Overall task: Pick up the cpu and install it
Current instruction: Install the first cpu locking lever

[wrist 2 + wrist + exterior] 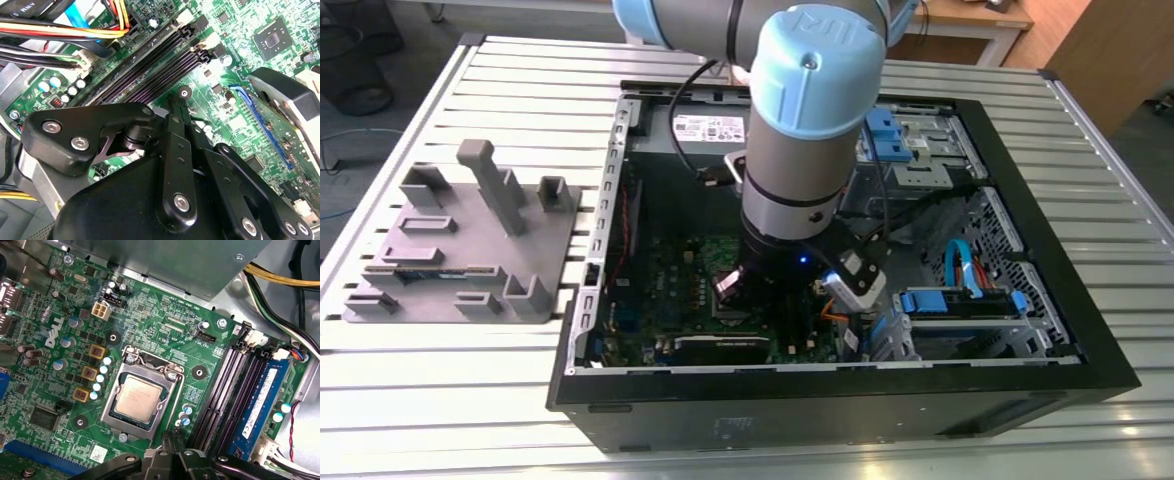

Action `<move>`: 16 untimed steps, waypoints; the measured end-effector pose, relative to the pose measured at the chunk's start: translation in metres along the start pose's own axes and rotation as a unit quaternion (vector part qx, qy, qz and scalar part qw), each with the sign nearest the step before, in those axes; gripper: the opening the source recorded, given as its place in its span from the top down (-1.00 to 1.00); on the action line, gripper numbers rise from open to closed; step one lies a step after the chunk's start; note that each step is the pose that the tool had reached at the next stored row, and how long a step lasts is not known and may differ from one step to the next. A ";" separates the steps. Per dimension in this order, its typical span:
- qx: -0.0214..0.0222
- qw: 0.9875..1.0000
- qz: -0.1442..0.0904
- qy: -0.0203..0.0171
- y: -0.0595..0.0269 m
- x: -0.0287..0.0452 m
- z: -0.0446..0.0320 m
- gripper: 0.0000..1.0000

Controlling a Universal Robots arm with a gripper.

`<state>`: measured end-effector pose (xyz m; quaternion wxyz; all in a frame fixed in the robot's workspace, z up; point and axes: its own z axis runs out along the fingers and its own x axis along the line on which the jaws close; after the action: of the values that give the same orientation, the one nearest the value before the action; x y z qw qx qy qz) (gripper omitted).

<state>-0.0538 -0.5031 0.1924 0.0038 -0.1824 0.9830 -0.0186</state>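
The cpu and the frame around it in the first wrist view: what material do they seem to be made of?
The cpu: top looks like dull silver-grey metal with a soft, brushed sheen. The socket frame: apparently bare steel, brighter and reflective, with pressed edges. Neither can be confirmed by look alone.

Cpu [136, 397] in socket frame [141, 395] on motherboard [50, 390]; pincer [172, 440] beside.

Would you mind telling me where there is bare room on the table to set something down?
Free slatted table lies in front of the grey tray and along the exterior view's left edge. Inside the computer case it is crowded: arm, motherboard, cables.
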 end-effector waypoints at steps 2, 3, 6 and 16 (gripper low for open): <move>0.000 1.000 0.000 0.000 -0.0001 0.0000 -0.0024 0.79; 0.000 1.000 0.000 0.000 -0.0001 0.0000 -0.0037 0.79; 0.000 1.000 0.000 0.000 -0.0003 0.0000 -0.0072 0.79; 0.000 1.000 0.000 0.000 0.0032 0.0022 -0.0108 0.79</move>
<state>-0.0572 -0.5006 0.2030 0.0038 -0.1824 0.9830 -0.0187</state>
